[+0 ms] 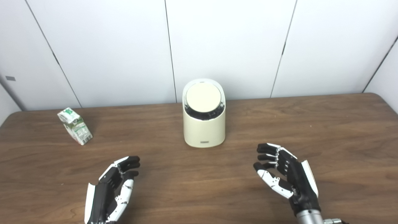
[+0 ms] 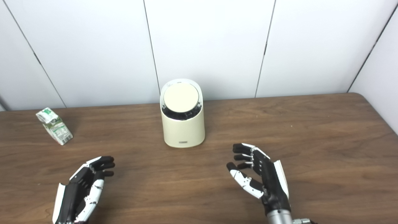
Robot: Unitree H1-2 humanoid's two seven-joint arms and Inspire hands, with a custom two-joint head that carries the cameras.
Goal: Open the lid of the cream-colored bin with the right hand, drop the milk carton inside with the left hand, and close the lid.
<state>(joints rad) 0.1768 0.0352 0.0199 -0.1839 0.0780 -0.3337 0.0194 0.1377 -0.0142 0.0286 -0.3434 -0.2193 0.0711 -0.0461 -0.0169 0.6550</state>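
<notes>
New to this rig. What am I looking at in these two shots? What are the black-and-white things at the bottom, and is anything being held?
Both pictures come from two cameras side by side on a humanoid robot's head, so they show one scene from slightly different spots. The black-and-white things are its hands: the left robot hand and the right robot hand, both open above a wooden table and holding nothing. On the table stand a cream bin with its round lid closed, and, further left, a small milk carton, upright. Neither hand touches either one.
</notes>
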